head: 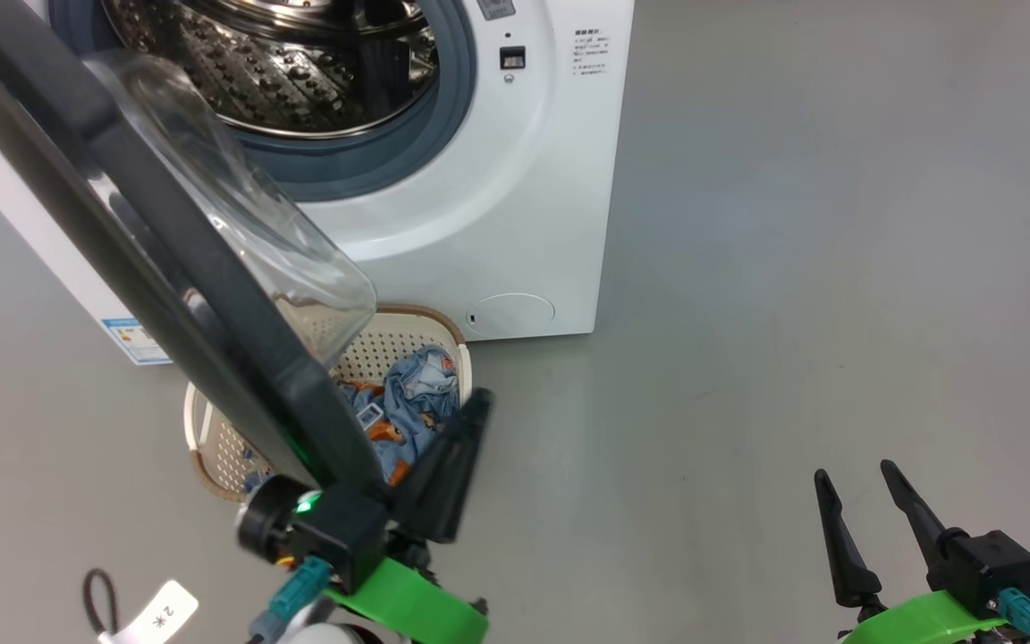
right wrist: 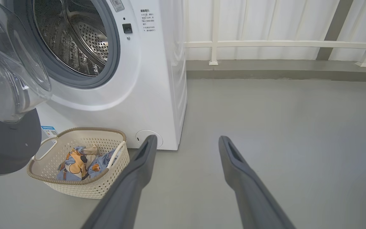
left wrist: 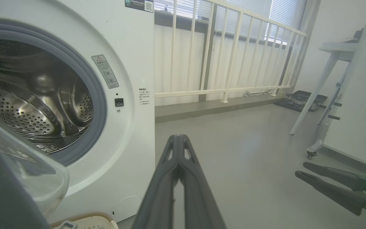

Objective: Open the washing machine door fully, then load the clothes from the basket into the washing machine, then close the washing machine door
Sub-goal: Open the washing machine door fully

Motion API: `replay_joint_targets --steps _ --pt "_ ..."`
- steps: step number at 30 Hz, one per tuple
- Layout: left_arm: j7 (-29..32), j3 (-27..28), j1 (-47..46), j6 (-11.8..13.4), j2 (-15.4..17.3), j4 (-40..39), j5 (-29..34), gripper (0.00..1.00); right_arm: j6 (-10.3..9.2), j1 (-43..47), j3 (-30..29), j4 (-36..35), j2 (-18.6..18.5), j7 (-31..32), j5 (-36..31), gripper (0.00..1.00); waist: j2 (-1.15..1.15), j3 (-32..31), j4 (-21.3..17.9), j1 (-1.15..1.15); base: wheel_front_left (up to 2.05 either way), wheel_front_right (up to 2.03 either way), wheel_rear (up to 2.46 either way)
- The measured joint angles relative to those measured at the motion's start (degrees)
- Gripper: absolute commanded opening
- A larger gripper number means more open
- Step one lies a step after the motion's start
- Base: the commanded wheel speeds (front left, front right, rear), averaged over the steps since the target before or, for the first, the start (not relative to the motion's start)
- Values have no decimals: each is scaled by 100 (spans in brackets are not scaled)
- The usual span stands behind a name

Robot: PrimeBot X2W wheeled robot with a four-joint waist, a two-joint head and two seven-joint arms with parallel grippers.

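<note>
Starting at the washing machine door (head: 166, 250): swung out and slanting across the upper left of the head view, glass bowl sticking out to the right. Probably not open all the way yet, hanging right over the basket (head: 408, 326) and hiding its left half. Behind it, at the upper middle, the washing machine (head: 515, 179), with its shiny drum (head: 300, 63) bare and ready for loading. Inside the basket, at the lower middle, the clothes (head: 417, 394), blue and orange, not yet taken out (not much room to reach them under that door). Right by the door's bottom edge, the left gripper (head: 477, 407), jaws shut tight with nothing between them. Likely there for pushing the door wider with the side of the fingers; touching or not, hard to tell. Far off at the lower right, the right gripper (head: 855, 472), jaws wide apart and empty, well above the grey floor (head: 792, 268), probably kept free for picking up the clothes.
</note>
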Motion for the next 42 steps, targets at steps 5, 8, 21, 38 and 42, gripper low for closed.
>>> replay_joint_targets --steps 5,8,21,38,42 --pt "-56 55 -2 41 12 138 -22 0 0 0 -2 4 1 0 -1 100 0 7 46 0 0 0 0" --pt "-57 56 -2 43 11 208 -40 0 0 0 -2 19 1 -1 -2 100 0 1 76 0 0 0 0" --pt "-100 182 -25 115 21 655 -96 0 0 -5 -8 34 0 0 -1 100 0 109 145 0 0 0 0" --pt "-109 144 -226 177 15 822 -193 0 0 -124 -27 136 3 0 -1 100 0 189 411 0 0 0 0" --pt "-108 47 -225 223 11 778 -237 0 0 -124 -26 154 3 0 -1 100 0 183 491 0 0 0 0"
